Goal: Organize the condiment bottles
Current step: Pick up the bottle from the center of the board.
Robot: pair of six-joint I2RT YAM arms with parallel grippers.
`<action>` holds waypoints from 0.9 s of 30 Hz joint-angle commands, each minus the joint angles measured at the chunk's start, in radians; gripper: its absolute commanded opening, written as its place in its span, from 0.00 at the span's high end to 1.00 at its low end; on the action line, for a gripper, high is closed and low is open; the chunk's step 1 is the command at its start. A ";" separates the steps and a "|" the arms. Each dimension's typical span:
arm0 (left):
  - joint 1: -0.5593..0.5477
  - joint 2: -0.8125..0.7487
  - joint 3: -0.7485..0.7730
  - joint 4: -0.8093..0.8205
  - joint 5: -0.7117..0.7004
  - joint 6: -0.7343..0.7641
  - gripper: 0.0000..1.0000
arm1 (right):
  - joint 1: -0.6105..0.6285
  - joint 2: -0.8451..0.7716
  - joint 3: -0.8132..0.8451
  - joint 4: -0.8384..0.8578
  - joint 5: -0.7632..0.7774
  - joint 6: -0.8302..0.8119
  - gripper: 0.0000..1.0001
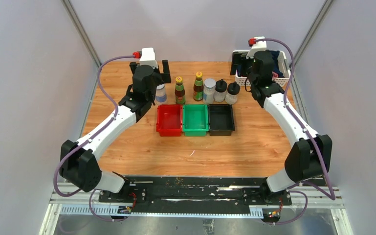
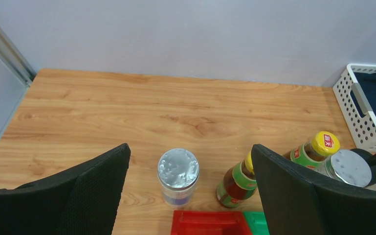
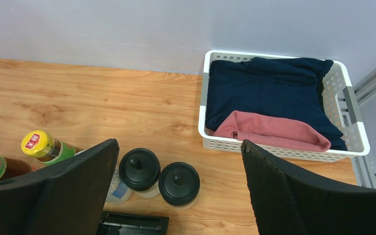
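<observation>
A: Which step is being worked?
B: Seemingly the first pick: 6 bottles [image 1: 198,87] are standing in a row on the bench [image 1: 200,152], behind 3 bins [image 1: 196,133].
A: The pincers?
B: The left pincer [image 2: 189,151] and right pincer [image 3: 180,143] are being held released, empty. The left is being poised above the end jar [image 2: 178,169], which probably wants straddling next.

Walls [image 1: 24,73]: plain pale grey, on three sides.
Posts [image 1: 80,29]: grey metal, one at each back corner.
Bench [image 1: 215,147]: light wood-grain top, evenly lit.
Near edge: black plate [image 1: 195,190] on a metal rail [image 1: 176,210].
</observation>
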 commanded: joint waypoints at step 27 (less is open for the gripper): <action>0.006 -0.023 -0.017 -0.026 0.062 -0.020 0.00 | 0.027 -0.012 -0.054 0.034 -0.002 -0.072 0.07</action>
